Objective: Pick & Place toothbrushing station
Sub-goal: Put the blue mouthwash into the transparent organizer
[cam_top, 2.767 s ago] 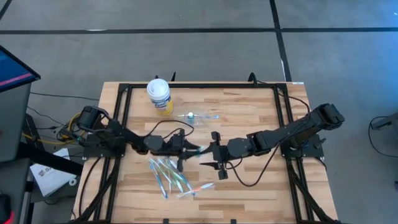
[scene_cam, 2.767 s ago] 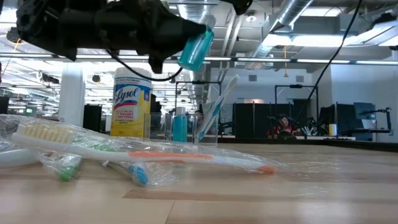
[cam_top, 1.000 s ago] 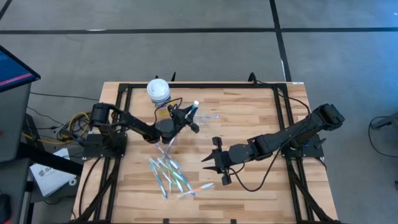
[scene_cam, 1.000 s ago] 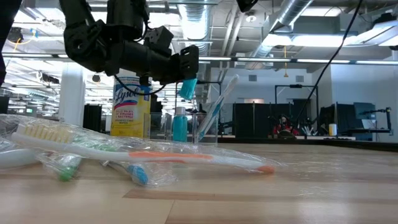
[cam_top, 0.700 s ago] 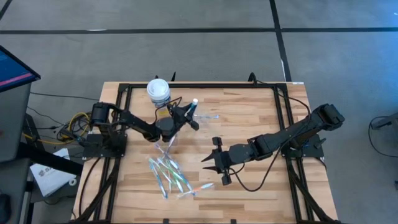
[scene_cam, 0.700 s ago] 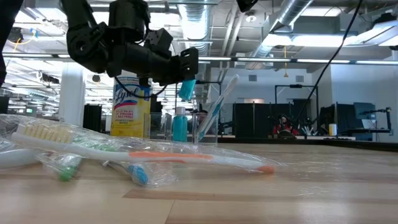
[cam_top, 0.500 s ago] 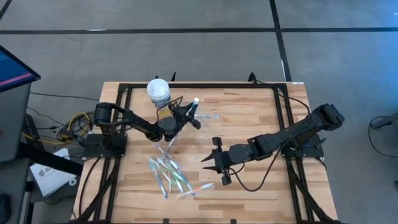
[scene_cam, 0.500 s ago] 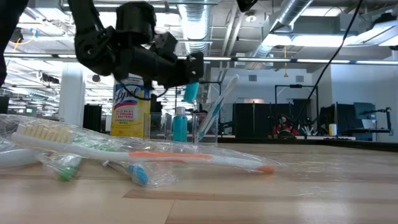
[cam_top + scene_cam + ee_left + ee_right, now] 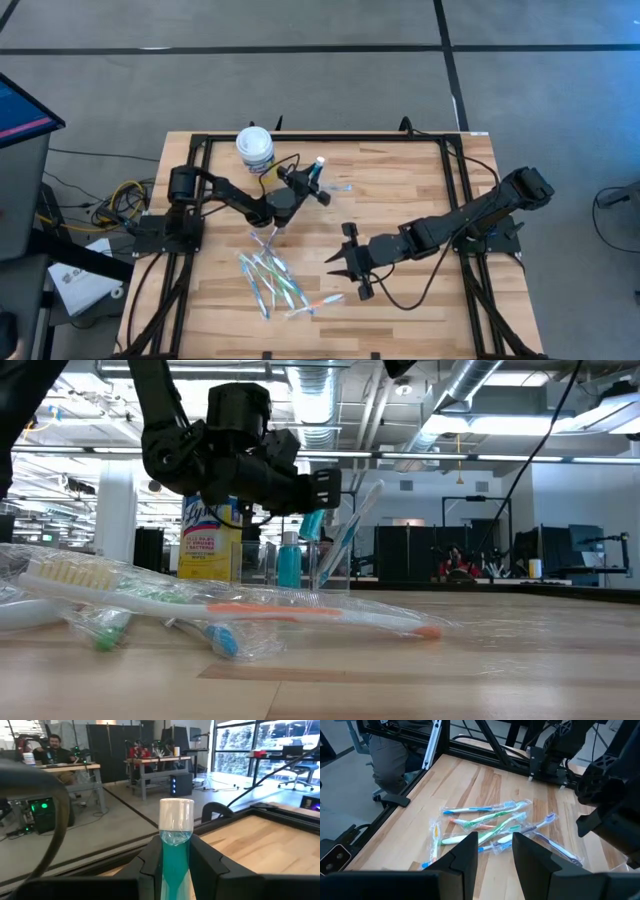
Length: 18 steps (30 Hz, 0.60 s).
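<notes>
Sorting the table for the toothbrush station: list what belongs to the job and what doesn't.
Belongs:
blue tube, held by the left gripper
clear cup
wrapped toothbrushes

Just lying about:
yellow canister

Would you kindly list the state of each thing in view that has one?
Left claw: shut on the tube, raised near the cup.
Tube: held, capped, off the table.
Right claw: open, empty, over the table.
Cup: upright, holding a toothbrush and a second tube.
Loose toothbrushes: lying wrapped on the table.
Canister: upright, lid on.
</notes>
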### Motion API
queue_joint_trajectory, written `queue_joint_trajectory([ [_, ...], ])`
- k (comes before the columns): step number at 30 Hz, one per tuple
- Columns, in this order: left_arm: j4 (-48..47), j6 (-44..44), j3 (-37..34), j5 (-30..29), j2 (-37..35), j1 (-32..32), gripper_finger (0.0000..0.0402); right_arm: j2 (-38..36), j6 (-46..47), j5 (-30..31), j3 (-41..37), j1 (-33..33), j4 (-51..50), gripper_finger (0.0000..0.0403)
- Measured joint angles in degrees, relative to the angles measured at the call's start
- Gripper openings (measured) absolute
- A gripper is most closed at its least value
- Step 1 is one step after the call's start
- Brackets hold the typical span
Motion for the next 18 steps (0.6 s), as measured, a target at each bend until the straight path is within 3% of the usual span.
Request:
queue_joint_trajectory([
  [18, -2.3, 0.0, -0.2, -2.4, 0.2, 0.0, 0.0071, 0.0, 0.0, 0.0, 0.0, 0.0, -0.6, 0.0111],
])
